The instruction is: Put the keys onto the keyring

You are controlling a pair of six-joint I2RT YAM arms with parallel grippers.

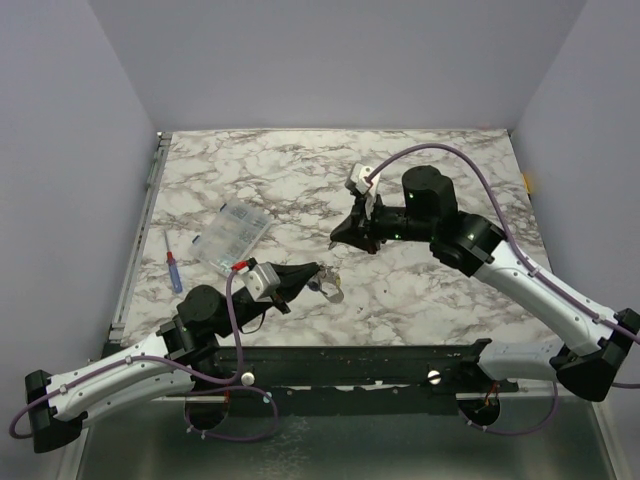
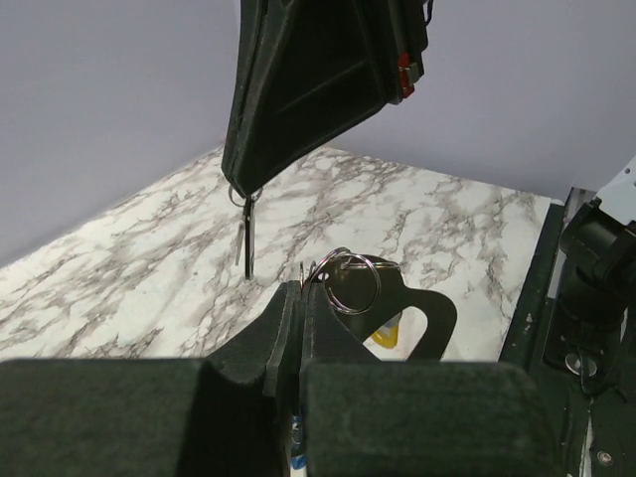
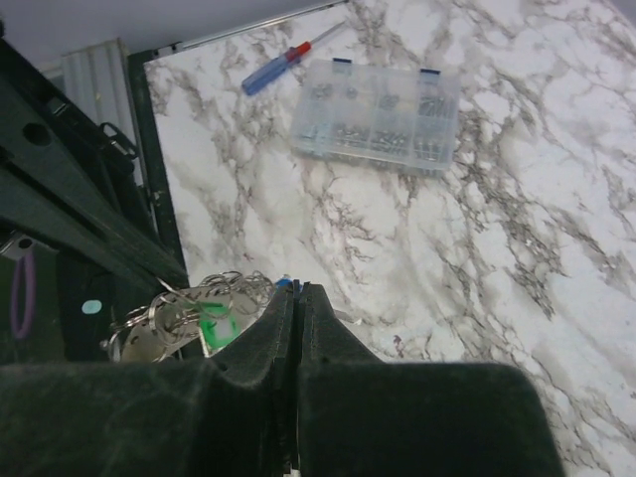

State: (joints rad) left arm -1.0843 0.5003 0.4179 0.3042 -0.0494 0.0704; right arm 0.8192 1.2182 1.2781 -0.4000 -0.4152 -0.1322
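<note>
My left gripper (image 1: 316, 271) is shut on the keyring (image 1: 329, 290), a bunch of thin metal wire loops held well above the marble table. In the left wrist view the fingers (image 2: 328, 308) pinch a loop of the keyring (image 2: 379, 282), and a yellow key head (image 2: 388, 330) hangs behind it. My right gripper (image 1: 336, 239) is shut on a small key (image 2: 245, 237) that hangs down from its tip, a little beyond the keyring. In the right wrist view a blue head (image 3: 284, 283) peeks out at the shut fingertips (image 3: 268, 328). The keyring (image 3: 189, 298) with a green key (image 3: 214, 324) lies just to their left.
A clear plastic compartment box (image 1: 232, 236) lies at the left of the table, also in the right wrist view (image 3: 383, 119). A red-and-blue screwdriver (image 1: 174, 272) lies left of it. The black frame rail (image 1: 330, 358) runs along the near edge. Grey walls stand on three sides.
</note>
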